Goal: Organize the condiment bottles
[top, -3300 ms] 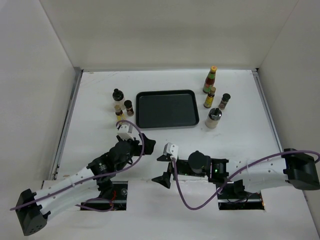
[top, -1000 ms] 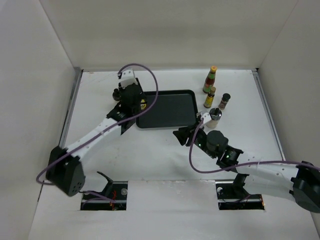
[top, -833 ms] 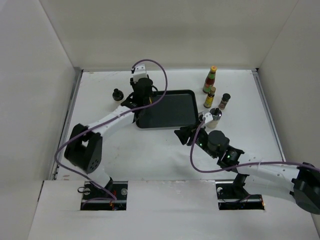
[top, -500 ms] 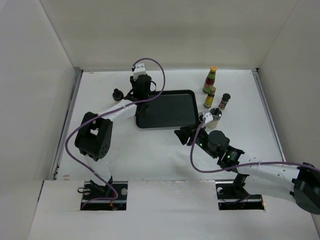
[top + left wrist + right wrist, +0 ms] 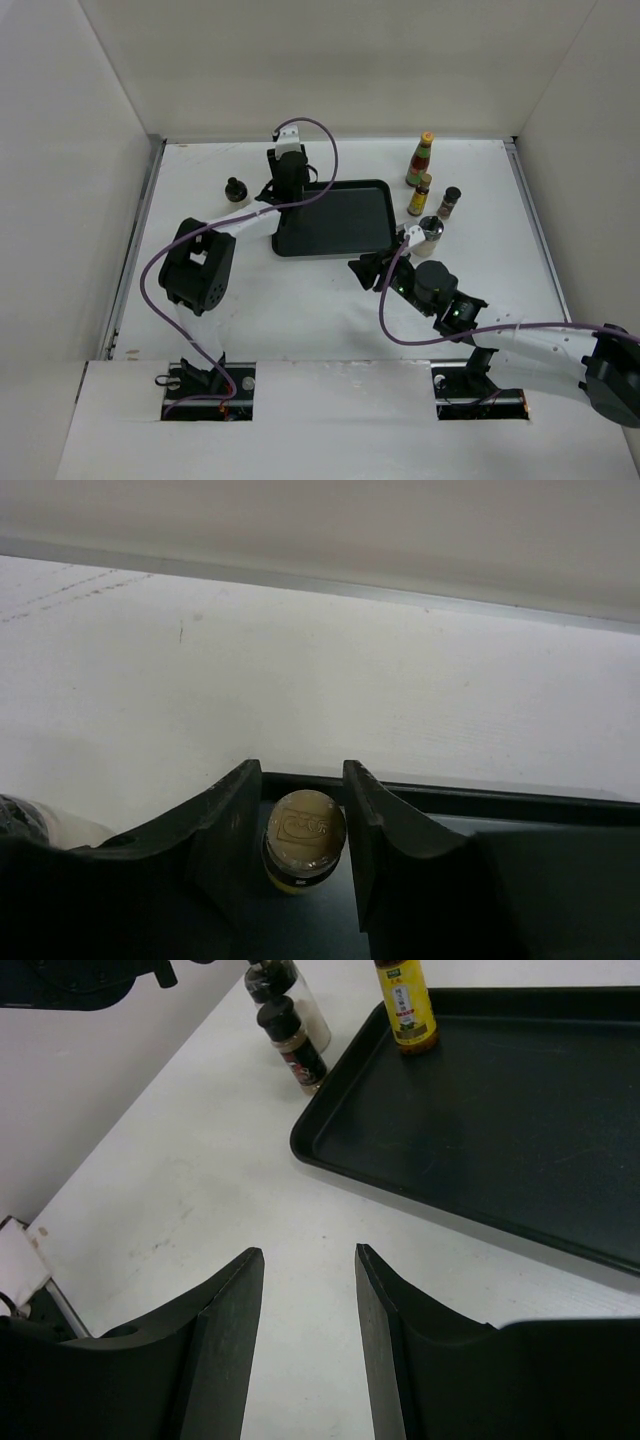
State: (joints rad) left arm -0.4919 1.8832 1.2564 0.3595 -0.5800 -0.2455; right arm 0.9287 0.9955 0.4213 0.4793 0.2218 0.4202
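Observation:
An amber yellow-labelled bottle (image 5: 304, 830) (image 5: 405, 1005) stands inside the black tray (image 5: 340, 220) by its left rim. My left gripper (image 5: 300, 770) (image 5: 290, 195) hangs over it, its jaws flanking the gold cap with thin gaps, so it is open. My right gripper (image 5: 308, 1250) (image 5: 358, 268) is open and empty above the white table in front of the tray. The tall red bottle (image 5: 421, 158), another amber one (image 5: 420, 194), a dark-capped jar (image 5: 449, 202) and the silver-lidded shaker (image 5: 428, 232) stand right of the tray. A dark-capped bottle (image 5: 235, 189) stands left of it.
A small jar stands close to the dark-capped bottle just outside the tray's left rim; the left arm hides the jar from above. The rest of the tray floor (image 5: 500, 1110) is bare. White walls close off the table's back and sides.
The left arm carried the amber bottle from left of the tray over its left rim, where the bottle now stands, and its jaws have eased apart. The right arm has moved nearer the tray.

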